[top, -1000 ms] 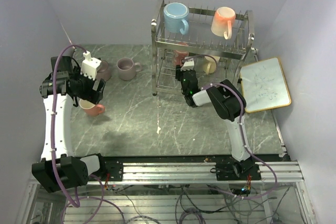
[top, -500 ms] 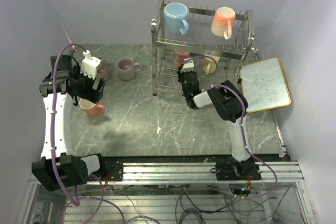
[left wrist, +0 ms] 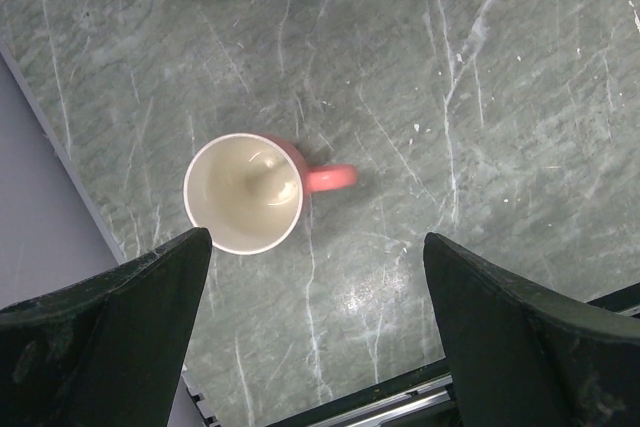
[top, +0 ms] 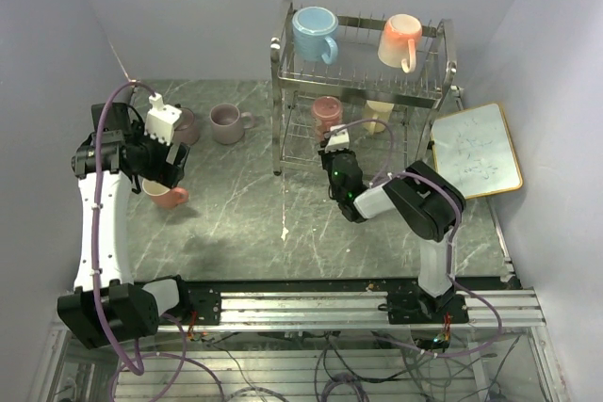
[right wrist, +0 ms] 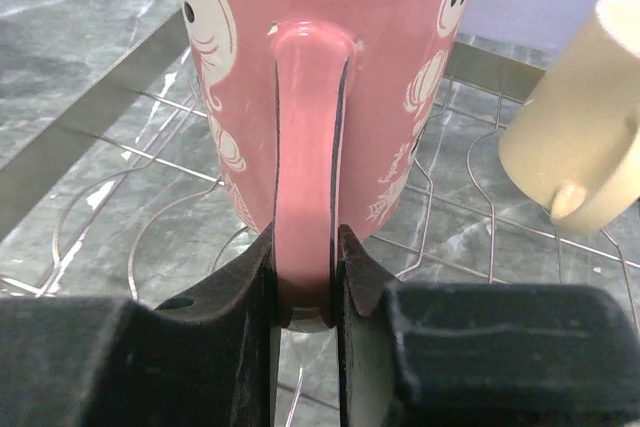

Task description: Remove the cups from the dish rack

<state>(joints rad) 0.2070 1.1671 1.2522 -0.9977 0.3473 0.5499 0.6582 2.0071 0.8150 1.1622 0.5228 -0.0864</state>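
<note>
Now the right claw (right wrist: pixel 305 252) has clamped onto the handle of the pink patterned mug (right wrist: pixel 390 17) just ahead of it on the dish rack's (top: pixel 279 91) lower tier, so lifting-out can begin; the left claw (left wrist: pixel 315 239) hangs spread.

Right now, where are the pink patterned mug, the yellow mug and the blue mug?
pink patterned mug (right wrist: pixel 303 147), right wrist view, on its handle.
pale yellow mug (right wrist: pixel 585 137), right wrist view, on its side wall.
light blue mug (top: pixel 309 42), top external view, on its side below the rim.
</note>
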